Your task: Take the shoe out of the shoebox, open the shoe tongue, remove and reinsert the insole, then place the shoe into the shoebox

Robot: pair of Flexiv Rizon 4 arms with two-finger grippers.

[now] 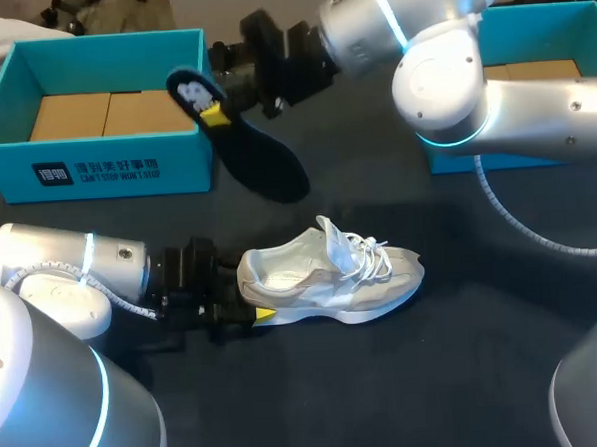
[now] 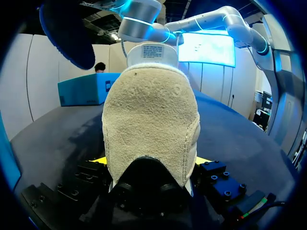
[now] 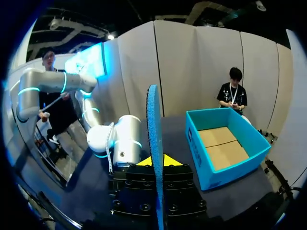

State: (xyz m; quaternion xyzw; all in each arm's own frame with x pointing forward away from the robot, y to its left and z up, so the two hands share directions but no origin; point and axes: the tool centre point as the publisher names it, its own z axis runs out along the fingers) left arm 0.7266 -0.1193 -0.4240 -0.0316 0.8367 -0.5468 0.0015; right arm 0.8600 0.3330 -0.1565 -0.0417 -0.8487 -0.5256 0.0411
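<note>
A white laced shoe (image 1: 331,277) lies on its sole on the dark table, toe to the right. My left gripper (image 1: 251,302) comes in from the left and is shut on its heel. In the left wrist view the suede heel (image 2: 151,120) fills the gap between the yellow tips of that gripper (image 2: 151,162). My right gripper (image 1: 217,100) holds a dark blue insole (image 1: 260,155) by one end in the air, above and behind the shoe. In the right wrist view the insole (image 3: 153,124) stands edge-on between the yellow tips of this gripper (image 3: 156,161).
An open teal shoebox (image 1: 95,166) with brown card inside stands at the back left, just behind the hanging insole. A second teal box (image 1: 538,19) sits at the back right, partly hidden by my right arm (image 1: 450,65).
</note>
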